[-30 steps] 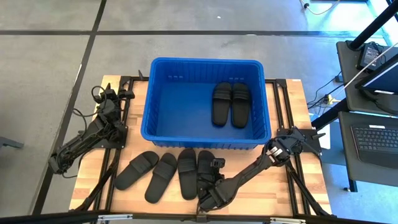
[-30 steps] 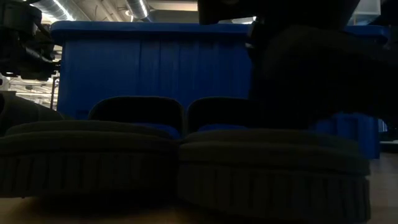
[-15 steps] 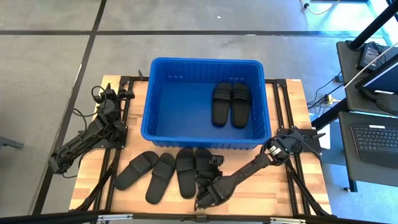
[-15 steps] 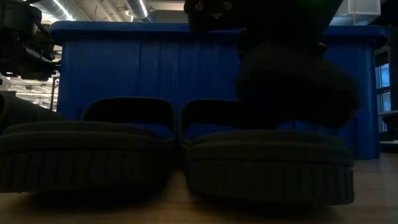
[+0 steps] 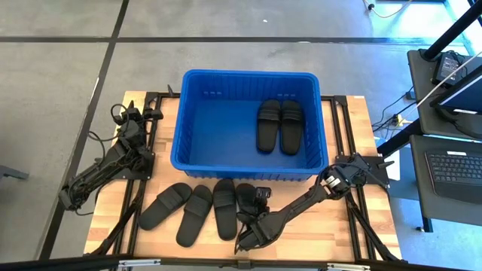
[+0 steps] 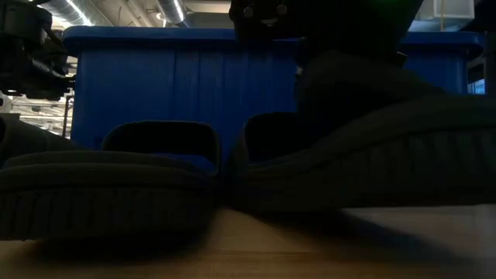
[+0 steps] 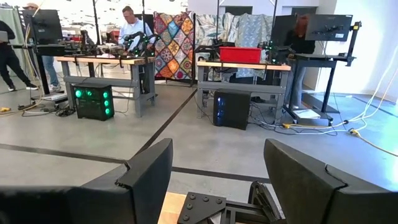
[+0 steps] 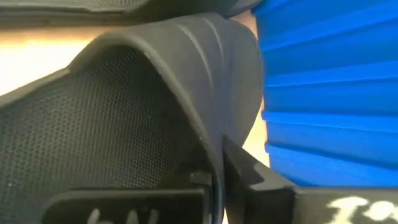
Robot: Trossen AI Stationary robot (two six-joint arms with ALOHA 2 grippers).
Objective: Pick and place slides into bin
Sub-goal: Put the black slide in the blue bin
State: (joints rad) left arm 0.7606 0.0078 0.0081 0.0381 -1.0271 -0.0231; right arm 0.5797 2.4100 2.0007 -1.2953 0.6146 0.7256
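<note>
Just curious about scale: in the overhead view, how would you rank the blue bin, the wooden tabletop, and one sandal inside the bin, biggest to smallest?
1. Wooden tabletop, largest, though partly covered.
2. Blue bin.
3. Sandal in the bin, far smaller.

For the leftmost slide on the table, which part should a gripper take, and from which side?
Its wide strap, from above. The slide lies sole-down and angled, and the strap arches clear of the footbed, so one finger could probably slip under it.
</note>
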